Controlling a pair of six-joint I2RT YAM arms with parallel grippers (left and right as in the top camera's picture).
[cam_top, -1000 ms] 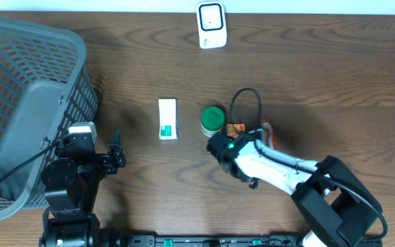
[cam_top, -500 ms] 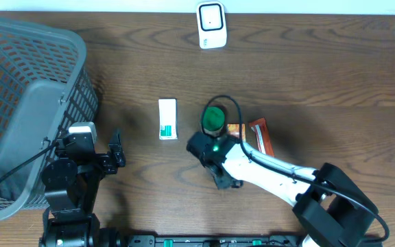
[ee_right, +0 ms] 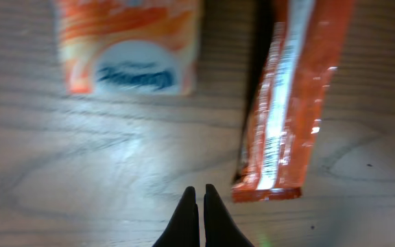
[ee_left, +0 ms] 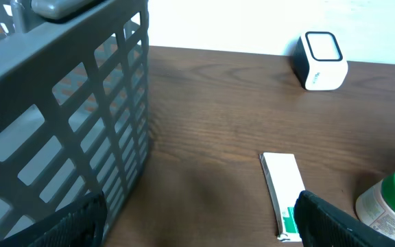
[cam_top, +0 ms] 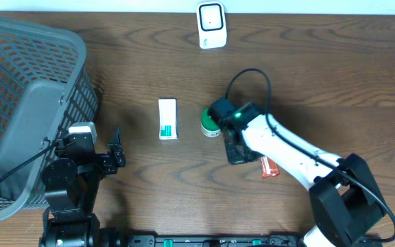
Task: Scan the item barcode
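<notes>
1. Right end effector (ee_right: pixel 199 192): fingers pressed together, pinching nothing. You hold it low over the bare surface (ee_right: pixel 81 178), just beside the orange sachet (ee_right: pixel 286 103).
2. The sachet and an orange-and-white pack (ee_right: pixel 129 44) lie flat and near each other. Both are likely candidates for scanning, and neither is lifted.
3. Scanner (cam_top: pixel 212 25): stands at the far edge, well apart, so you must carry an item to it.
4. Left end effector (cam_top: pixel 115 152): spread and empty, parked beside the basket (cam_top: pixel 81 75).

Soft even light, blurred right-wrist view
</notes>
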